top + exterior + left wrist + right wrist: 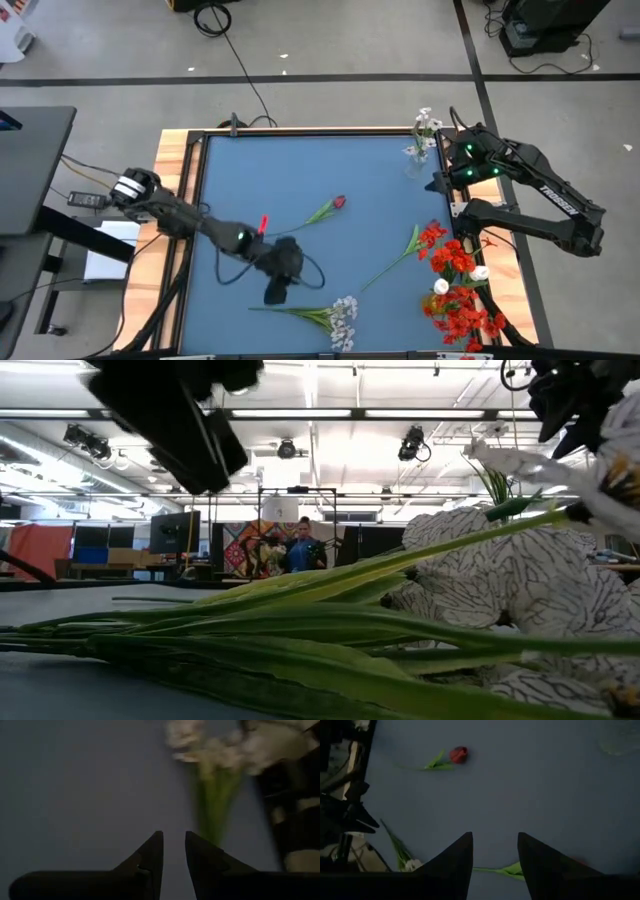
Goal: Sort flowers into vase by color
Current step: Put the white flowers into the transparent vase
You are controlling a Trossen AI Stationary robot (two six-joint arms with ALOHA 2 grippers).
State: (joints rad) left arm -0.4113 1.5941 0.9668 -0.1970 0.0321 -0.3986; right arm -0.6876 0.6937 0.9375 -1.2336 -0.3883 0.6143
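The blue table mat [300, 170] lies inside a wooden table frame [172, 150]. A black cable [235, 60] runs across the grey floor beyond the frame's far edge. In the low view, a person [300, 548] stands in the room well beyond the mat, beside a dark monitor [175, 532].

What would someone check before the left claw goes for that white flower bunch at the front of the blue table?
1. Left claw above the green stems of the white blossom spray: ok.
2. Left claw fingers parted enough to take a stem: not ok, only a narrow gap.
3. Left claw empty: ok.
4. Clear glass vase at the far right corner upright, already holding white flowers: ok.
5. Right claw open, empty, clear of the left arm: ok.
6. Dark red bud lying apart mid-table: ok.
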